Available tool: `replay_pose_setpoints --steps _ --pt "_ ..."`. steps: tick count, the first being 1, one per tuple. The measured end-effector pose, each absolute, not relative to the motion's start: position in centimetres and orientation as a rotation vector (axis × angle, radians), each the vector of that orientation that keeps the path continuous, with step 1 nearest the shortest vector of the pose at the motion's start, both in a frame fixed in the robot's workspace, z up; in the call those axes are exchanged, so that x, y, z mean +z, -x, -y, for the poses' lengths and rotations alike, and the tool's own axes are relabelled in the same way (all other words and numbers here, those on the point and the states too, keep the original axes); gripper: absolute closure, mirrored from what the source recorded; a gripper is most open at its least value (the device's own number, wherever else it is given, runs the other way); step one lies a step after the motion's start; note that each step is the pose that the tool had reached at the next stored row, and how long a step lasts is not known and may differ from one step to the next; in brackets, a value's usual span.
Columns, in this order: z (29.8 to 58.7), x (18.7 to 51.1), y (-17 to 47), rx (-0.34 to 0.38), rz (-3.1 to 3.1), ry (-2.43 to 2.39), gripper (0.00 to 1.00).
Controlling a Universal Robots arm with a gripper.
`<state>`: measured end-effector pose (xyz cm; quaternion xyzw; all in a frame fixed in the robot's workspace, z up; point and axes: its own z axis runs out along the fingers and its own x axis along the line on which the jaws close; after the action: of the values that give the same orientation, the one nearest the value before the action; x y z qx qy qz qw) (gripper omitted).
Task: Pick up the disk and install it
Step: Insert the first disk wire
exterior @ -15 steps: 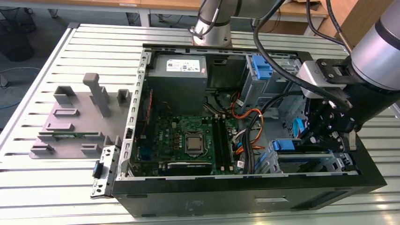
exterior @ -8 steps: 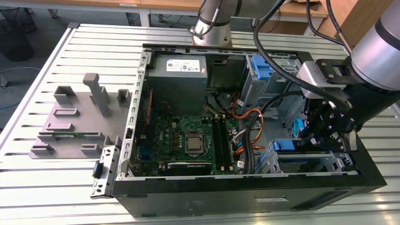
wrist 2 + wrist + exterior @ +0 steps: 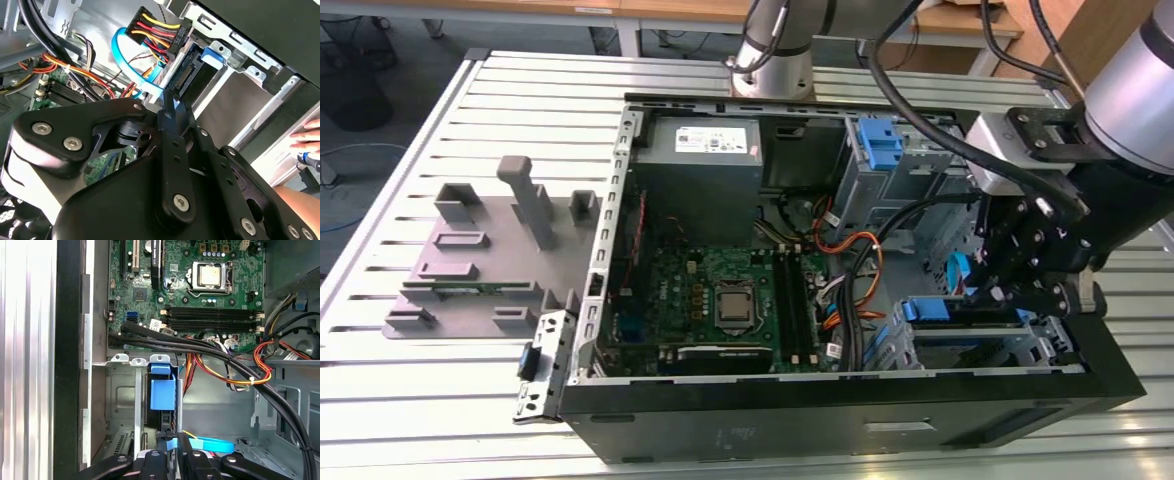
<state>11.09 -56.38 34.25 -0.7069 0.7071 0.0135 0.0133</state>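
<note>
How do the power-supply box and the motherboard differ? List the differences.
The power-supply box is grey metal with a white sticker; the motherboard is a green board. The power-supply box is a bulky block; the motherboard lies thin and flat. Both sit inside the open case.

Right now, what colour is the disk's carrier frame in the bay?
Blue, clearest on the disk in the first wrist view.

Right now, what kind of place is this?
Probably a robot lab or workshop: an open computer case lies on a slatted metal table, with the robot arm reaching in and desks behind.
</note>
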Motion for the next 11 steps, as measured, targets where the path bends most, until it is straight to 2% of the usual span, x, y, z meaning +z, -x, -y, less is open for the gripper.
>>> replay_pose_setpoints --steps 11 --pt "56.4 34.3 -12.3 0.043 -2.203 2.202 0.77"
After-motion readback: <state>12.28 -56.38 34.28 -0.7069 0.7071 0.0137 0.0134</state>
